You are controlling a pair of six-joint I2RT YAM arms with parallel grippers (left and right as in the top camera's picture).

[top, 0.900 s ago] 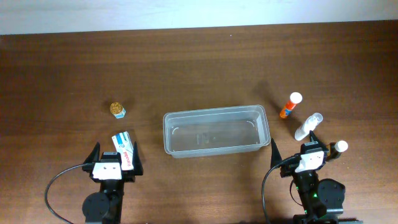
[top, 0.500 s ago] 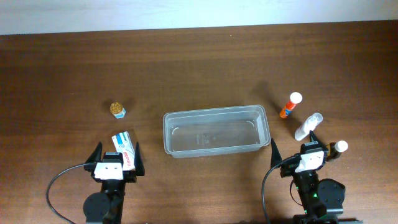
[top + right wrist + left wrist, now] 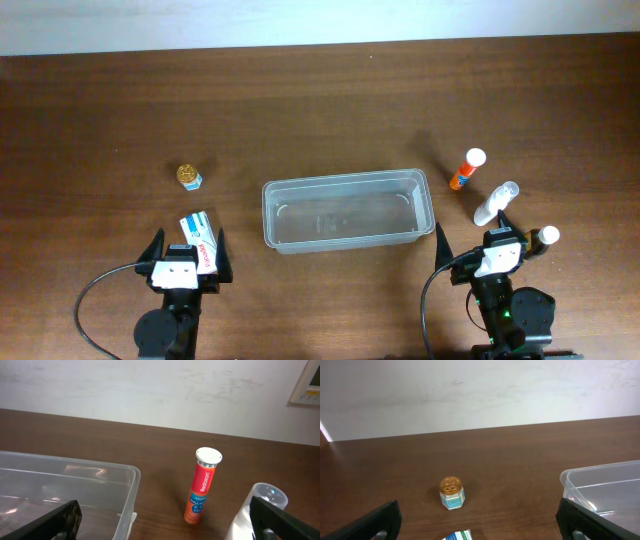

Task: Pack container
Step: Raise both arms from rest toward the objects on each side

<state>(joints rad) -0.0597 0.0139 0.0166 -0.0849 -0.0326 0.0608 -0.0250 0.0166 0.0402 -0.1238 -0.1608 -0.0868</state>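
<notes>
the container (image 3: 345, 181) lies near the middle of the brown wooden surface (image 3: 320, 100), long side across the overhead view, in the same spot as in both earlier overhead pictures, and nothing can be seen lying in it. the left fingers (image 3: 186, 245) sit at the near edge and are spread wide. a white, blue and red box (image 3: 198, 232) lies flat between them, its near end hidden under the wrist. compared with the earliest picture the left wrist sits in almost the same place, covering about as much of the box; since the middle picture it has not moved. from the left wrist the two dark fingers (image 3: 477, 522) stand far apart at the bottom corners, with the small jar with a gold lid (image 3: 452, 493) upright ahead, apart from the box and the container's corner (image 3: 600, 469) at right. the right fingers (image 3: 485, 243) are spread too and match their place in both earlier pictures. in the right wrist view the right fingers (image 3: 170, 520) frame the container's end wall (image 3: 75, 461), the orange tube (image 3: 202, 485) lying beside it, and the clear bottle (image 3: 255, 515) at lower right. overhead, the jar (image 3: 189, 177), orange tube (image 3: 466, 170), clear bottle (image 3: 496, 203) and a white-capped item (image 3: 547, 236) just beside the right fingers all lie where they did before.
</notes>
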